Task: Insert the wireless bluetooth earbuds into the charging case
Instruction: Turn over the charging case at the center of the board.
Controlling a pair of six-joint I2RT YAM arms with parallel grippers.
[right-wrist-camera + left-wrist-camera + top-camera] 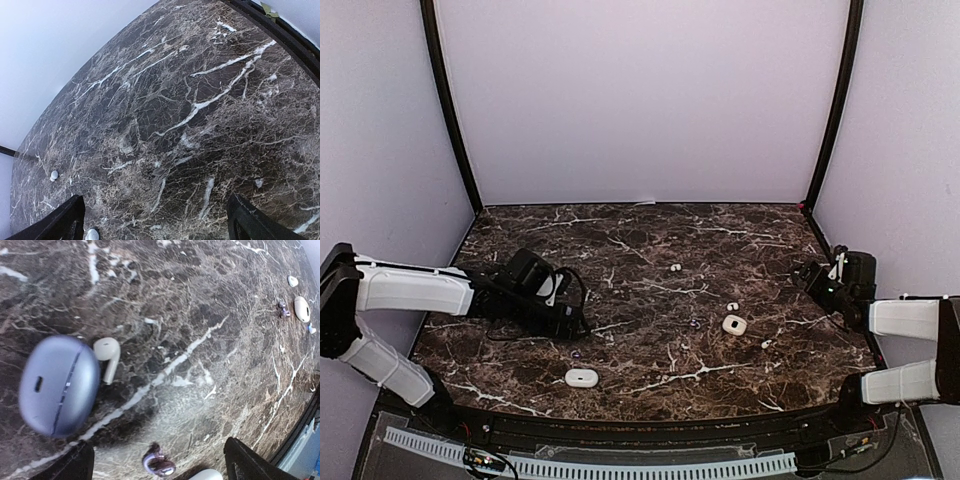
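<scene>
We are at the first pick-up, with nothing seated yet. The left tool (157, 442) and right tool (156, 197) both stand apart and empty. A white earbud (107, 352) lies just beside the closed lavender case (59, 385) on the left of the bench (210, 310). Next we judge that case needs opening.

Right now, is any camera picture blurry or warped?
Left wrist: the lavender case looks soft and smeared, the white earbud beside it sharper. Right wrist: the table edge bows, a wide-lens warp. Top view: even light, no glare.
</scene>
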